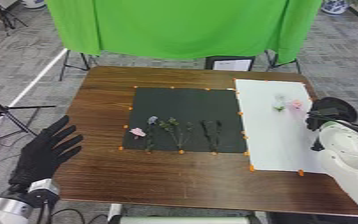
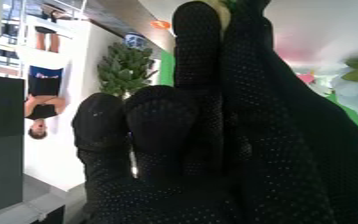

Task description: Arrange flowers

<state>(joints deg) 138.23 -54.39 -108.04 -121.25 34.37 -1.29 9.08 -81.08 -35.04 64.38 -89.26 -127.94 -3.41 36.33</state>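
One leafy plant (image 2: pixel 127 67) shows in wrist view; in head view, left hand (image 1: pixel 44 154) spread, right hand's (image 1: pixel 318 120) state unclear.

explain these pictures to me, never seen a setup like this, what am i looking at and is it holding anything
This is a robot with two white arms and black-gloved hands. The head view looks forward and down from its head; the right wrist view comes from a camera on its right wrist, so the right hand looms close.

On the brown table lie a black sheet and a white sheet. The black one bears a pink flower and several stems; pink and pale flowers are at the white one, by the right hand. The left hand is open and empty at the table's left. Whether the right hand holds a flower, I can't tell.
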